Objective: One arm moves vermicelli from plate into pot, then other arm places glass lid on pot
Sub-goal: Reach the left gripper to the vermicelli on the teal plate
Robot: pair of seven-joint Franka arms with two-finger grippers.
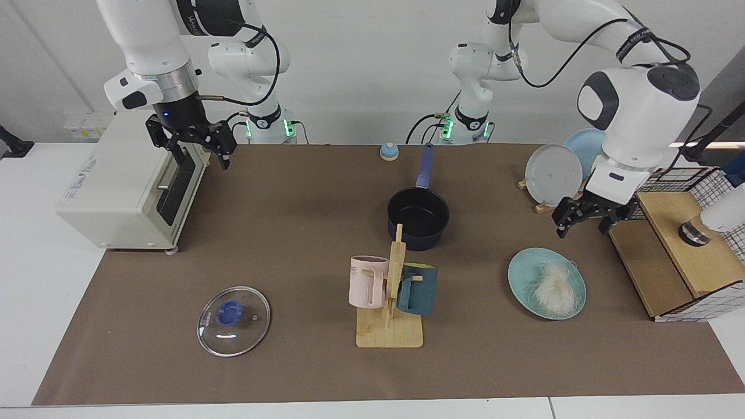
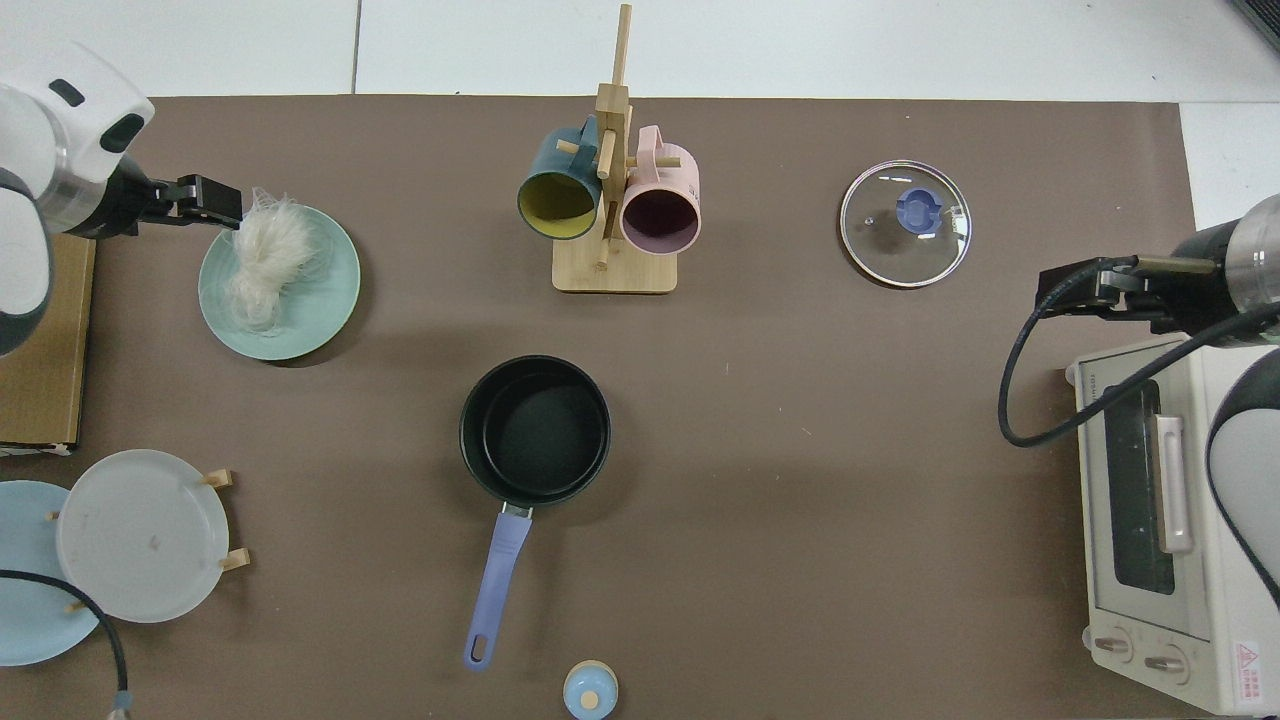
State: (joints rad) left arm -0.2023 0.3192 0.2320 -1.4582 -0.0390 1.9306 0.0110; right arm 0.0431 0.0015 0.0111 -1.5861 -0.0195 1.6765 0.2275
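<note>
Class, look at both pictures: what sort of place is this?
Probably a robotics lab staged as a kitchen: a brown mat holds a pot, a toaster oven and a mug rack, between two robot arms.
</note>
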